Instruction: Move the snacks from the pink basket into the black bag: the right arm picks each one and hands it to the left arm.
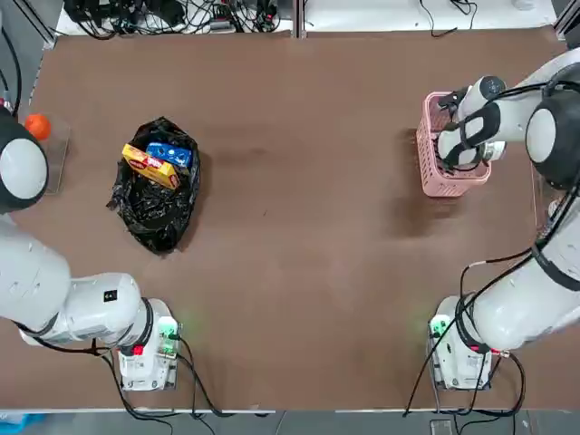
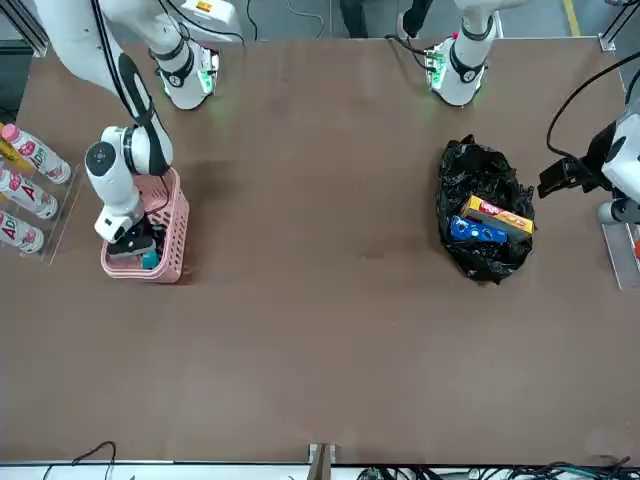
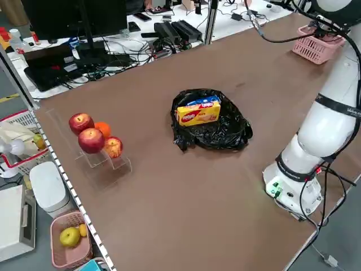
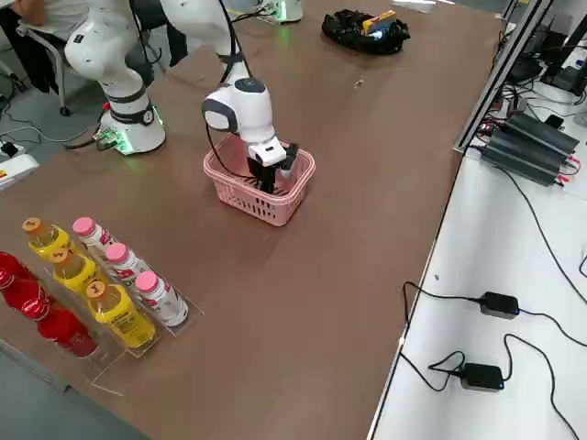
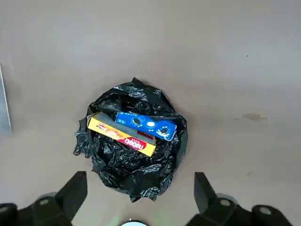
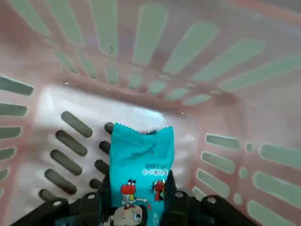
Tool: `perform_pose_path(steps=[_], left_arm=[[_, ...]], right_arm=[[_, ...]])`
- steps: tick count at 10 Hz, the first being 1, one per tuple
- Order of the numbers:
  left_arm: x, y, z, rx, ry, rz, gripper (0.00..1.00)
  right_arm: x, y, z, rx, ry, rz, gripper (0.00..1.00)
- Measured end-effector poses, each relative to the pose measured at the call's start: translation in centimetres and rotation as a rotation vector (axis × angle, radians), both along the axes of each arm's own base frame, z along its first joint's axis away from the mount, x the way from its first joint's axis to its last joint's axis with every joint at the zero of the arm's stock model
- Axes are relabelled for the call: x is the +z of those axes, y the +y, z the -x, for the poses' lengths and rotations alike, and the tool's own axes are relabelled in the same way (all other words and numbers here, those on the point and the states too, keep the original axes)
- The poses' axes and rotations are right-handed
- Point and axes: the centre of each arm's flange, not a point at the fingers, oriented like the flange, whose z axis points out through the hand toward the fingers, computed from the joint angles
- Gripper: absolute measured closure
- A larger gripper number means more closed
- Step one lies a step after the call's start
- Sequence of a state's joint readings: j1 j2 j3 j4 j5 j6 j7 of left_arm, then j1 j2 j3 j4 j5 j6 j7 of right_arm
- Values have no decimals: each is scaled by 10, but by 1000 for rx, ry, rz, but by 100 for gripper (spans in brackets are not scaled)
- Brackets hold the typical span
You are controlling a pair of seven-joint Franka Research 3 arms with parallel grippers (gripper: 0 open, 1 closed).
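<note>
Right gripper (image 6: 137, 200) is grasping teal packet (image 6: 141, 165) inside pink basket (image 4: 261, 206); lift it straight up, clear of the rim. Left gripper, above black bag (image 5: 136, 176), is released.

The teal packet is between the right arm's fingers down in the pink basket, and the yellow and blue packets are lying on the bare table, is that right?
Not quite: the yellow packet and blue packet lie in the black bag, as the left wrist view shows.
</note>
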State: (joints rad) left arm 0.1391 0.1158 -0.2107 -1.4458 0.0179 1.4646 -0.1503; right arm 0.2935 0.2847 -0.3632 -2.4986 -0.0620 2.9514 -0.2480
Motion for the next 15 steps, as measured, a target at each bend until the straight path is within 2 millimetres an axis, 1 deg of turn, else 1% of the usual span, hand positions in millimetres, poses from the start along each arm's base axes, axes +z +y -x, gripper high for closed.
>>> perform_pose_path(steps=[3,7,10,11,12,13,14,15], left_arm=[[1,2,0,4,-2,0,0],[2,4,0,11,-4,0,0],[2,19,-1,41,-3,19,0],[2,23,-1,51,-2,34,0],[2,26,-1,59,-1,43,0],[1,28,-1,62,1,46,0],[-3,27,-3,62,7,60,0],[-8,23,-5,62,19,98,0]], right_arm=[[42,-1,0,32,53,-28,54],[88,-1,6,85,139,-63,55],[119,-1,1,100,172,-76,56],[130,2,-1,120,191,-79,56],[146,5,-5,142,218,-82,56],[169,12,-11,158,243,-83,57],[192,23,-18,177,259,-82,57],[208,34,-24,180,266,-83,57]])
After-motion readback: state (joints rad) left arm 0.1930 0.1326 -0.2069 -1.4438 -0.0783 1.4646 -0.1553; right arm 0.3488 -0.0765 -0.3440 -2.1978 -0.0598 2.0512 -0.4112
